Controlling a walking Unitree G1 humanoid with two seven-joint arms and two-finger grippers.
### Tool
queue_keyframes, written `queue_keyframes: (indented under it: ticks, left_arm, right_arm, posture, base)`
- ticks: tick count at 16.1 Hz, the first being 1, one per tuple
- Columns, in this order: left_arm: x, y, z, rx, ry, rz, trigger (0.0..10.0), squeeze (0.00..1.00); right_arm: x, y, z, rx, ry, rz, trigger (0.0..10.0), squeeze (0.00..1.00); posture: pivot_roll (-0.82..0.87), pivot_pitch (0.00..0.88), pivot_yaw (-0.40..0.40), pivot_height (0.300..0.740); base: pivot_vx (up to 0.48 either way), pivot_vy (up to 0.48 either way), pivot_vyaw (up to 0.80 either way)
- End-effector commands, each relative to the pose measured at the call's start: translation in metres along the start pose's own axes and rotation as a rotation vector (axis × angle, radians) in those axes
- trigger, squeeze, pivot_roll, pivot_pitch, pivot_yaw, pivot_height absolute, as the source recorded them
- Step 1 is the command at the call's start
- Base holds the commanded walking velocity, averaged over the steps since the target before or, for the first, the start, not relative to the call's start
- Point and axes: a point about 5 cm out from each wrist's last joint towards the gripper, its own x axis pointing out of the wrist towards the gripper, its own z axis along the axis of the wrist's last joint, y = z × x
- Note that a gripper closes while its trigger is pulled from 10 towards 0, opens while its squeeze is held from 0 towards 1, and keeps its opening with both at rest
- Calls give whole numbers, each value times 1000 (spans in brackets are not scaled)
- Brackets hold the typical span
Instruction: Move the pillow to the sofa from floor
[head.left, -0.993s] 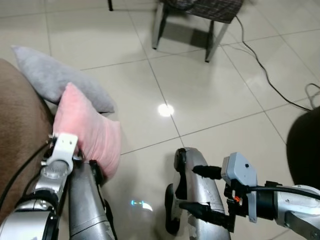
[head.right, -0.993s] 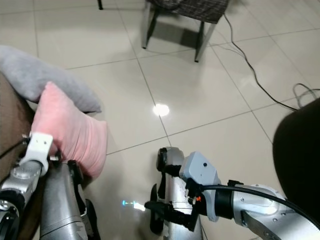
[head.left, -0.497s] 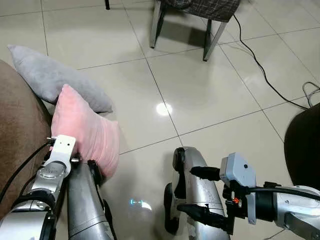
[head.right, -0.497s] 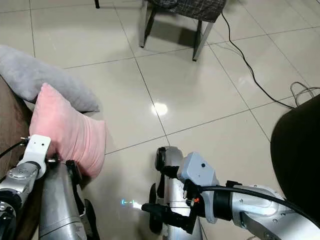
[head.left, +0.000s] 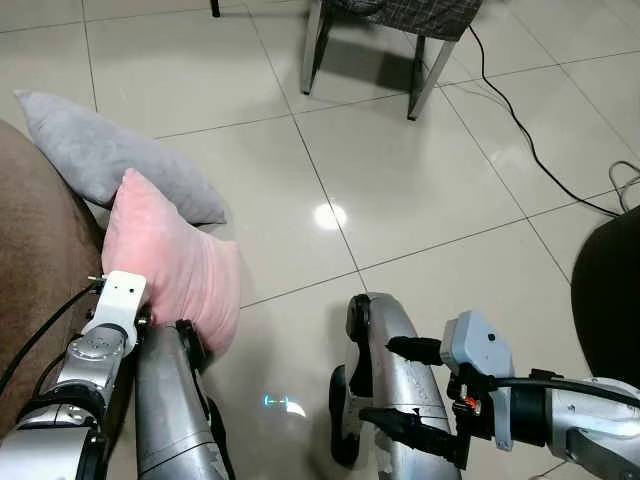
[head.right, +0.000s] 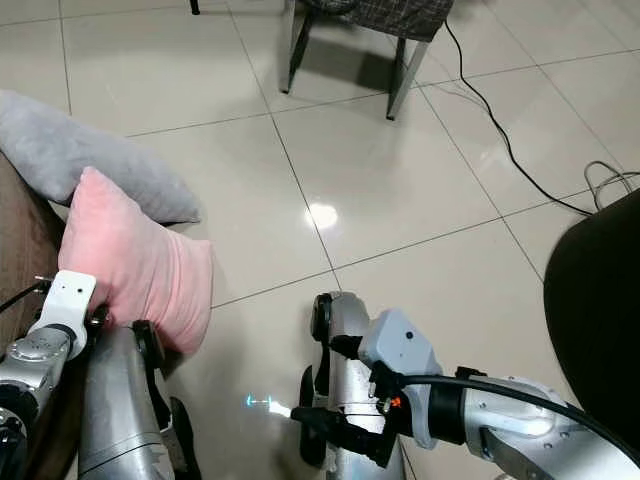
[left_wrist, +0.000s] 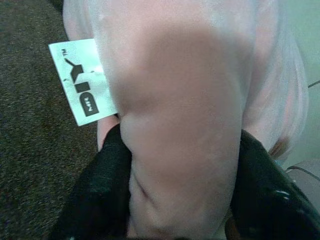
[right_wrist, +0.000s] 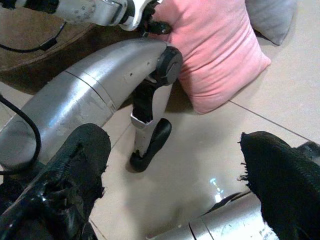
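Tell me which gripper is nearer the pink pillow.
Left. The left gripper is clamped on the pink pillow beside the sofa; the right gripper hangs open, apart, over the floor.

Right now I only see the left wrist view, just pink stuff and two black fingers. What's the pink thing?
Observer: A pink pillow, pinched by the left gripper, leaning against the brown sofa.
Operator: Is another pillow there?
Observer: Yes, a grey pillow lies behind the pink one, on the floor.
Operator: What's the other hand doing?
Observer: The right gripper hangs open by the robot's leg, holding nothing.
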Motion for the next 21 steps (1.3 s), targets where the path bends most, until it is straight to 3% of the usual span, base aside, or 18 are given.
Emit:
queue_keyframes:
  ticks: [1,6,10,14,21]
  left_arm:
    - [-6,-10,-29,2,103,-49,0,0]
    - [-6,-8,-29,1,101,-59,0,0]
    - [-5,-12,-25,7,90,-95,0,0]
    - [-2,-18,-16,-10,71,-115,0,0]
    - [3,-31,8,-99,-6,-137,0,0]
  right_arm:
    - [-2,-1,-5,2,15,3,10000,0]
    - [6,1,-9,-10,11,-13,10000,0]
    - [18,3,7,-39,-35,-20,10000,0]
    - [20,-6,9,-54,-40,-53,10000,0]
    - [33,-59,-2,-34,-38,-290,10000,0]
  posture:
    - [-194,272,-105,490]
    - [-169,257,-81,490]
    - [-155,235,-54,490]
    - [-148,207,-40,490]
    - [-108,71,4,490]
  base:
    - [0,0,0]
    - [0,0,0]
    - [0,0,0]
    - [0,0,0]
    - [0,0,0]
